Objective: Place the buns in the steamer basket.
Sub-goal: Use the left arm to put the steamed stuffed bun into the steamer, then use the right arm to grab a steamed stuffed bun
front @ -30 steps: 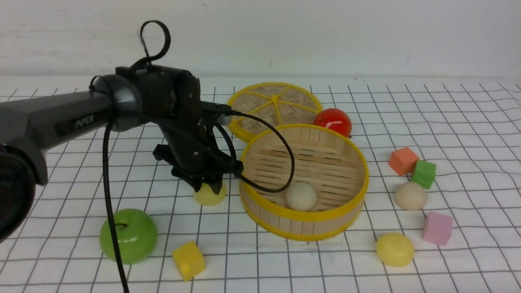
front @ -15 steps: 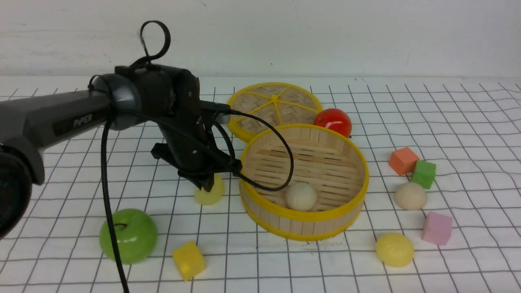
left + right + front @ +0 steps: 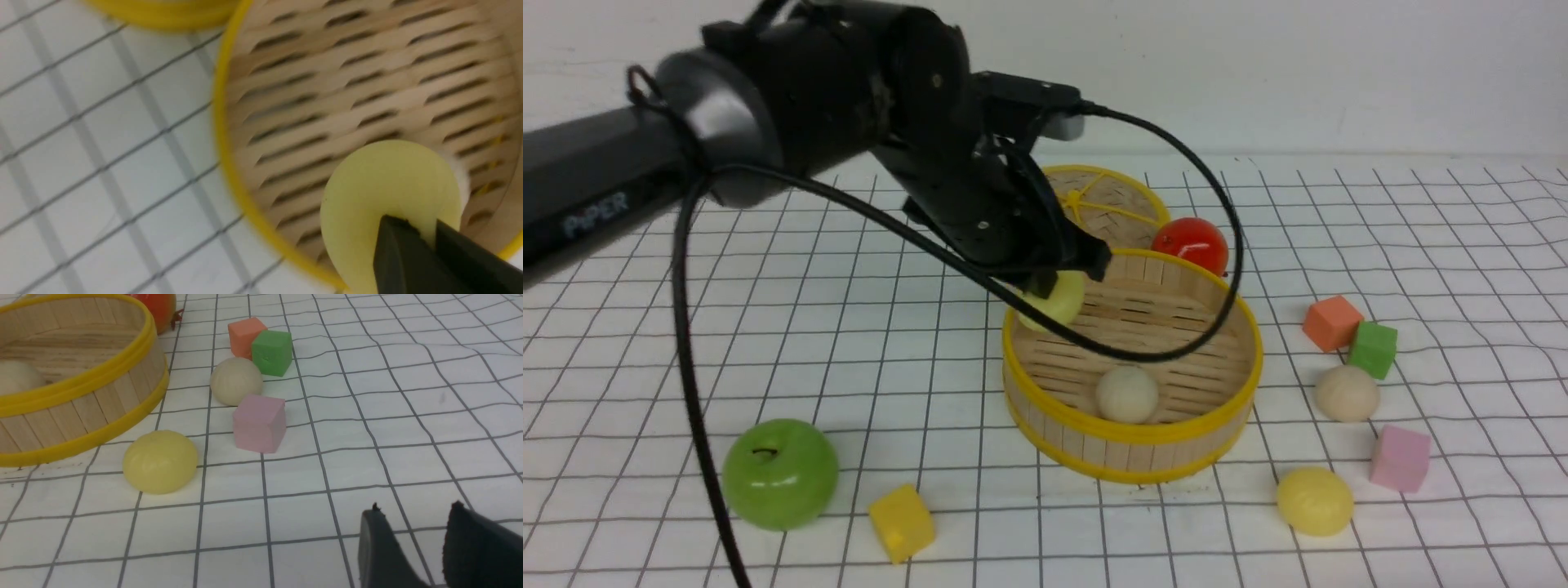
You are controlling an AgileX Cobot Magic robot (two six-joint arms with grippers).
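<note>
My left gripper [image 3: 1049, 290] is shut on a pale yellow bun [image 3: 1058, 300] and holds it in the air over the left inner side of the steamer basket [image 3: 1217, 420]. In the left wrist view the bun [image 3: 384, 192] sits between my black fingers [image 3: 398, 253] above the slatted floor. An off-white bun [image 3: 1126, 394] lies inside the basket at the front. Another off-white bun [image 3: 1347, 393] and a pale yellow bun [image 3: 1314, 501] lie on the cloth right of the basket. My right gripper [image 3: 414, 514] is open and empty, low over the cloth, apart from them.
The woven lid [image 3: 1119, 204] and a red fruit [image 3: 1191, 244] lie behind the basket. A green apple [image 3: 780, 474] and a yellow cube [image 3: 901, 523] are at the front left. Orange [image 3: 1332, 322], green [image 3: 1372, 349] and pink [image 3: 1400, 458] cubes stand near the right buns.
My left gripper has lifted the pale yellow bun off the cloth and carried it up and to the right, from beside the basket to over its inside. Nothing else has moved.
</note>
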